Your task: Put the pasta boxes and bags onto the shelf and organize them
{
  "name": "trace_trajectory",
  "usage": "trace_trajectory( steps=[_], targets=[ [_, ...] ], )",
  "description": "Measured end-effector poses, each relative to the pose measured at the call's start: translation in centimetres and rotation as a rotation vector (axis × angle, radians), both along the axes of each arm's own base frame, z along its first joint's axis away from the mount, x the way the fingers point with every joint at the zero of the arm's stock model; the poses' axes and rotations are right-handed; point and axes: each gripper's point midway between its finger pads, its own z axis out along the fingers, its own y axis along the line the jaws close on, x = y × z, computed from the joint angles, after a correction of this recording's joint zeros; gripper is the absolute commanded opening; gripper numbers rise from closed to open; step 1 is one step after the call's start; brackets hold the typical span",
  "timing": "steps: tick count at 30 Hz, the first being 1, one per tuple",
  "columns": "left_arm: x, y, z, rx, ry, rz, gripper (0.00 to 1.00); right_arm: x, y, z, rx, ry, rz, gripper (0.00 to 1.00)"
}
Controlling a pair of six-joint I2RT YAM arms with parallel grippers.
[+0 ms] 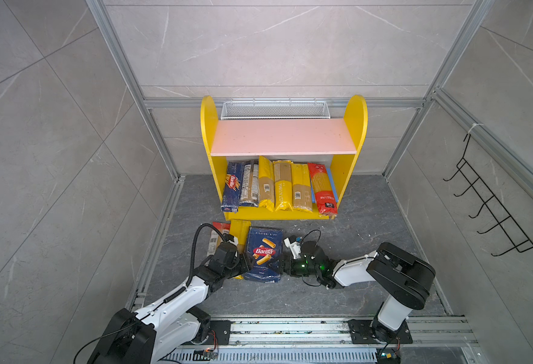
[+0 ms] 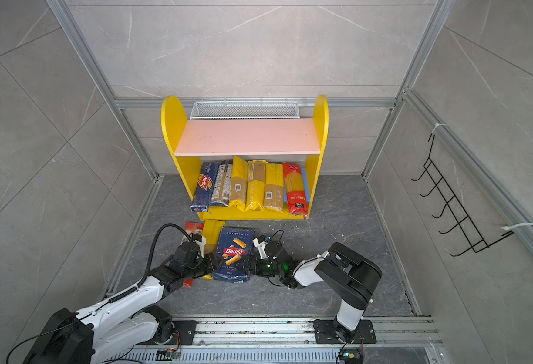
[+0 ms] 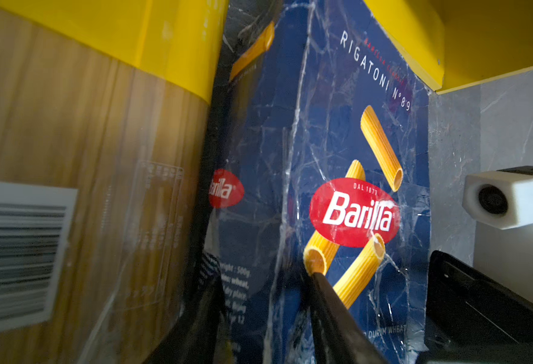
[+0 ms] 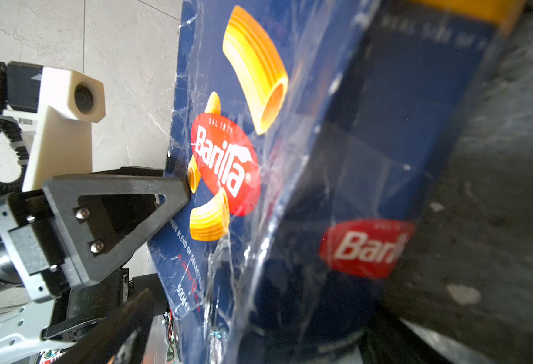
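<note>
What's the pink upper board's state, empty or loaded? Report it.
Empty. In both top views the pink upper board is bare; six packs lie on the tier below.

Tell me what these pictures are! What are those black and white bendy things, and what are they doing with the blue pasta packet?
Those are two robot arms. Each ends in a hand with two pinching fingers. Two pictures look down from above, almost the same view. The other two come from small cameras on the wrists, so everything looks huge. At the back stands a yellow shelf with six pasta packs on its bottom level; nothing lies on the pink board. On the dark floor lie a blue rigatoni pack, a yellow bag and a red-ended bag. The left hand has the rigatoni pack's edge between its fingers; I cannot tell if it squeezes yet. The right hand is wide open at the opposite edge.
</note>
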Motion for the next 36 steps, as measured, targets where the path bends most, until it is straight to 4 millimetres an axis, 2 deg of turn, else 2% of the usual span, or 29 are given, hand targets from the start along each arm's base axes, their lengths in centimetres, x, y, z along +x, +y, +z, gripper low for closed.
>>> trace_trajectory(
  steps=[19, 29, 36],
  targets=[
    [1.5, -0.8, 0.4, -0.115, -0.056, 0.035, 0.46, 0.2, 0.1, 0.0, 0.001, 0.000, -0.002, 1.00],
    [1.0, -2.1, 3.7, -0.233, -0.105, -0.017, 0.46, 0.2, 0.1, 0.0, 0.001, -0.001, -0.003, 1.00],
    [0.9, -2.8, 5.0, -0.297, -0.118, -0.031, 0.46, 0.2, 0.0, 0.1, 0.003, 0.001, -0.006, 1.00]
  ],
)
